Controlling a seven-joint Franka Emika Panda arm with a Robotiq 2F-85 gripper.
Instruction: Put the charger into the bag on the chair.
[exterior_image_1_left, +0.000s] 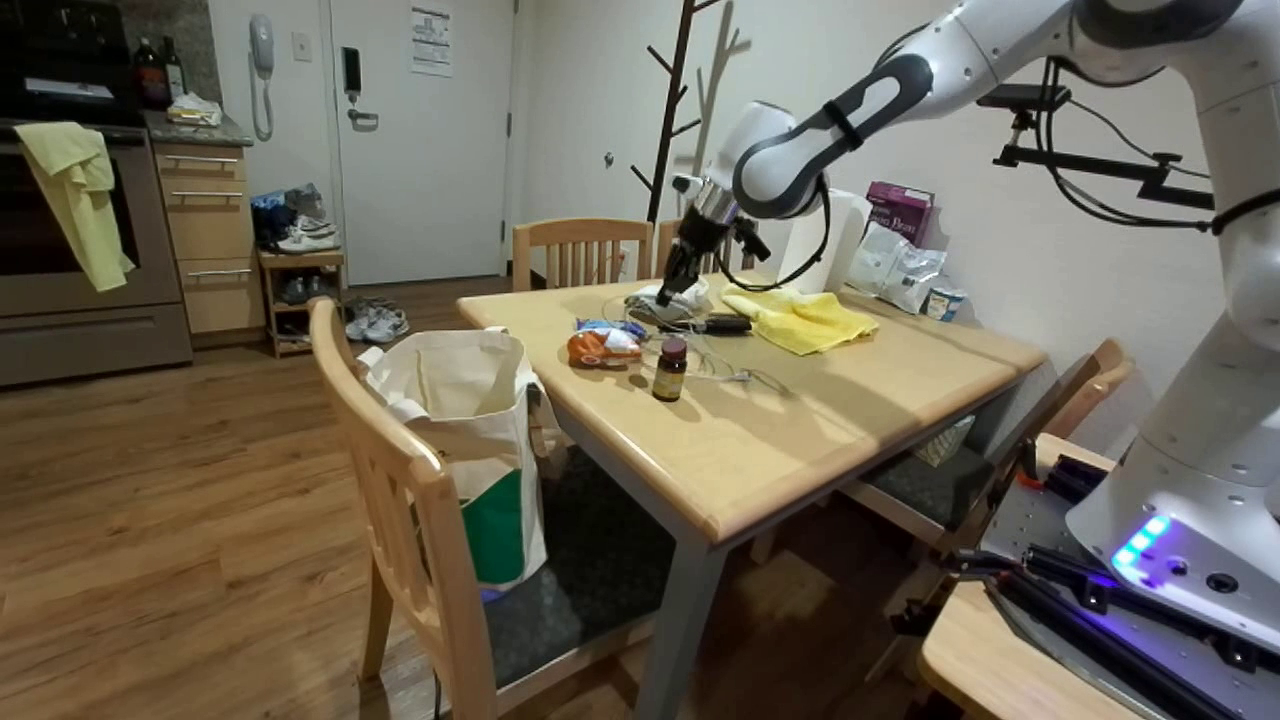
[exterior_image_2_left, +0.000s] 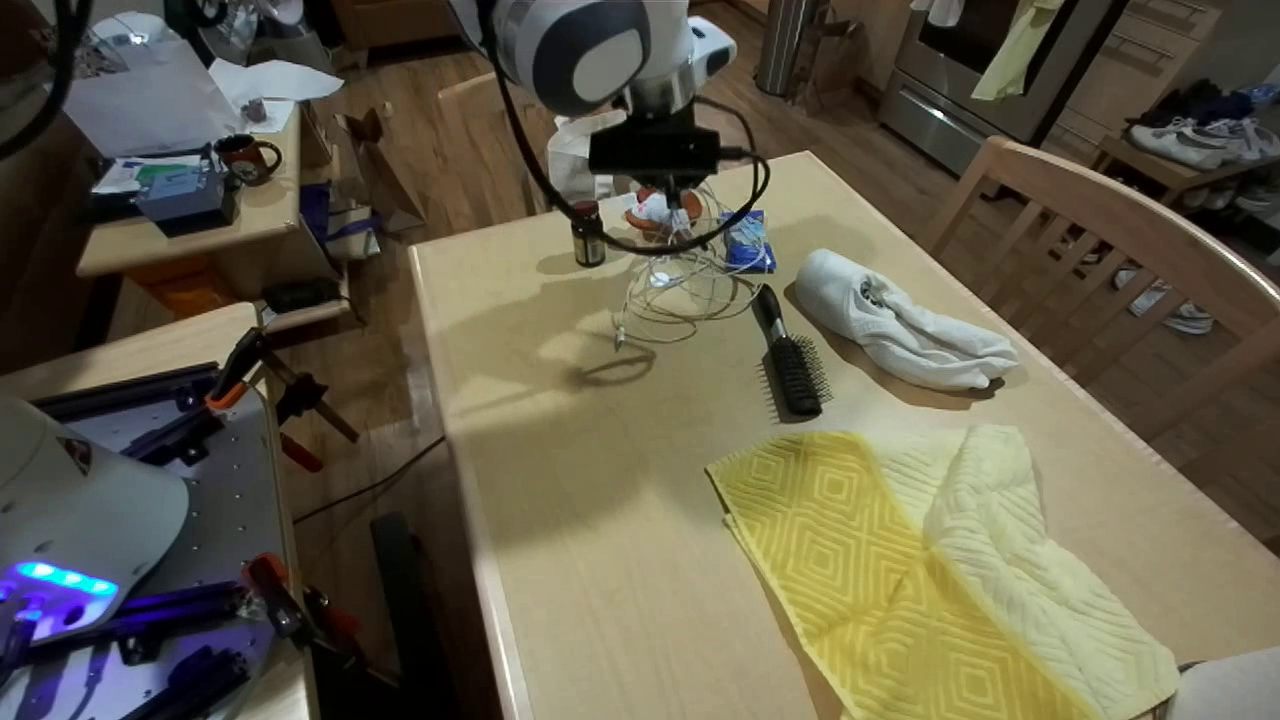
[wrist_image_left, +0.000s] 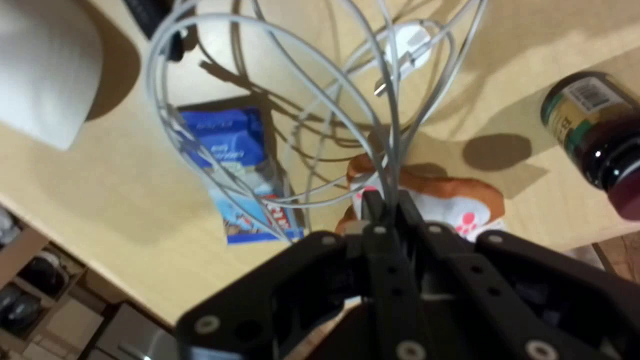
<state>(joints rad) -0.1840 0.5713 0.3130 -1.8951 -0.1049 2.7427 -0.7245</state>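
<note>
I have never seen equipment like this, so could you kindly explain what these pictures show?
The machine is a jointed robot arm. Two pictures look on from different places outside it; the close-up is taken from its wrist. On the table lie a black hairbrush, a yellow quilted cloth and a blue packet, and a pill bottle stands upright. The fingers are closed on a looped white charging cable. A tote bag sits on a chair.

In an exterior view you have a door (exterior_image_1_left: 440, 180) upper left, an oven (exterior_image_1_left: 155, 240) at the left edge, wood floor (exterior_image_1_left: 200, 500) lower left, pale wall (exterior_image_1_left: 800, 55) upper center.
</note>
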